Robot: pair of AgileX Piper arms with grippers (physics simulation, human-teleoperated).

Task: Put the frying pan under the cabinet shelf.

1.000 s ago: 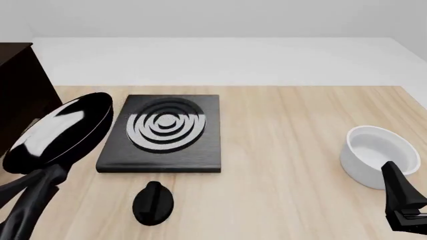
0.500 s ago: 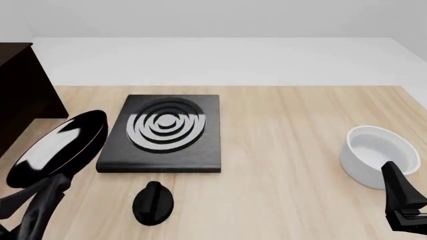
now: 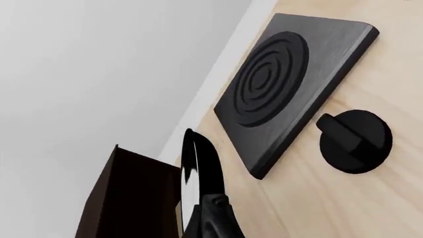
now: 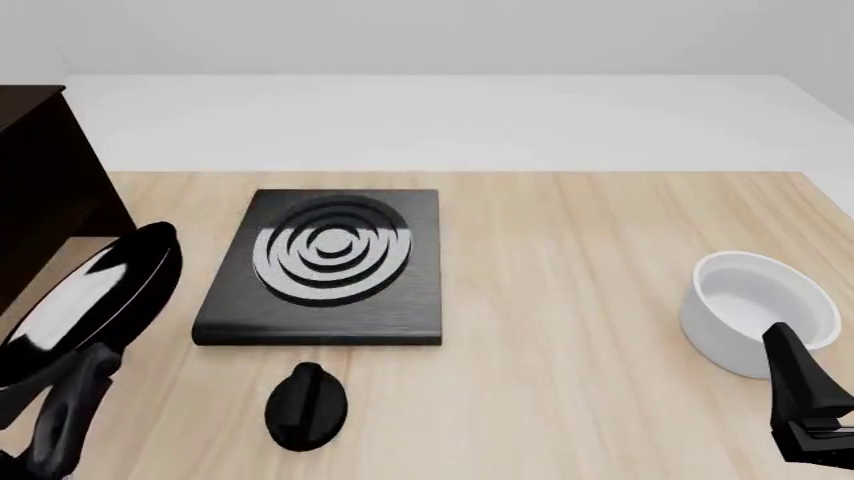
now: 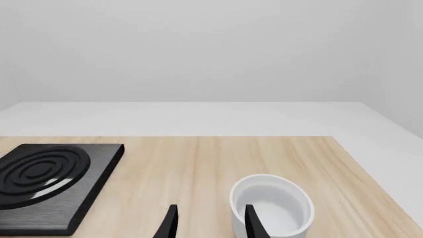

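This is a simulated kitchen mock-up, not a real room: a pale wood table (image 4: 574,260) stands against blank white walls. On it lie a black hob plate (image 4: 327,265) with grey rings, a knob (image 4: 307,405) just beside that plate, and a white bowl (image 4: 754,310) well apart.

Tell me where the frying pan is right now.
In the front view the frying pan is at the table's left edge, tilted and held up by the left gripper, between the cabinet shelf and the black square plate.

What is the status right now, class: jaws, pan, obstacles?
Left gripper shut on round black frying pan, tilted, airborne. Right gripper open, idle. Dark brown cabinet shelf beside pan; path unobstructed.
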